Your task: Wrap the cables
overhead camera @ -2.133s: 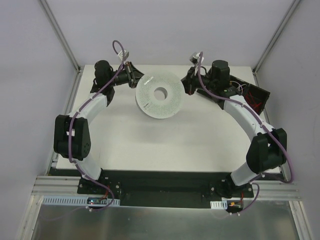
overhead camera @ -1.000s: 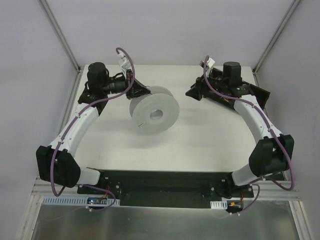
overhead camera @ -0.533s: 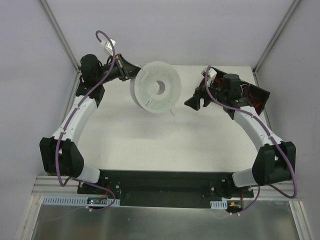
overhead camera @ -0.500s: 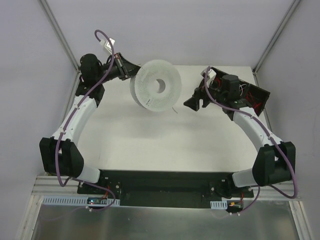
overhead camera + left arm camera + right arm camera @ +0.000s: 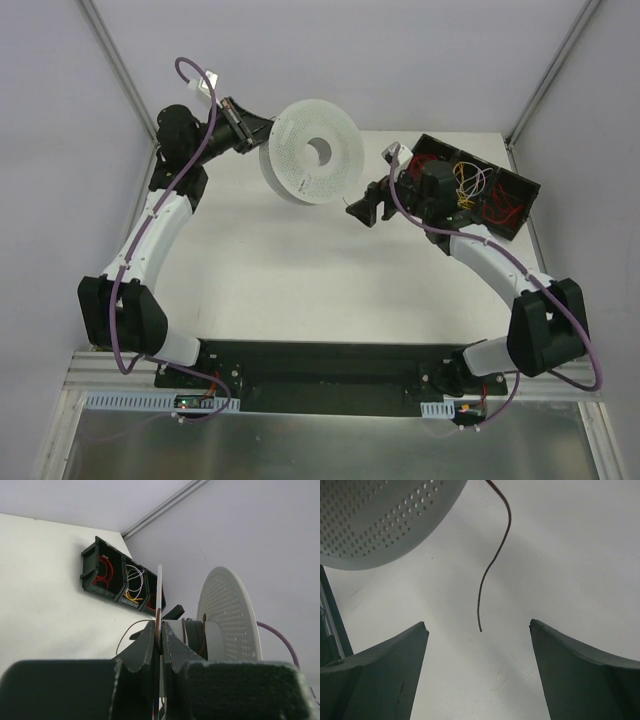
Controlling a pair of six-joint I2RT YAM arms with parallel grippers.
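A pale perforated spool [image 5: 312, 152] is held tilted above the table's far side. My left gripper [image 5: 260, 134] is shut on one thin flange [image 5: 160, 587] of it, the jaws pinching the rim edge-on. Turns of the thin dark cable [image 5: 184, 630] lie around the spool's core, and a loose loop [image 5: 123, 636] bows out to the left. In the right wrist view the cable's free end [image 5: 492, 570] dangles from under the spool [image 5: 375, 520]. My right gripper [image 5: 478, 623] is open, the strand's tip hanging between its fingertips without touching them. The right gripper [image 5: 360, 208] sits just right of the spool.
A black compartment box [image 5: 482, 192] with red, yellow and white wires stands at the table's far right, also visible in the left wrist view as the box [image 5: 120, 582]. The white table [image 5: 300, 280] spreads below. Enclosure walls rise close behind the spool.
My left arm lifted the spool higher and farther back. The right gripper opened wider and moved down toward the spool's dangling cable end, uncovering the black box.
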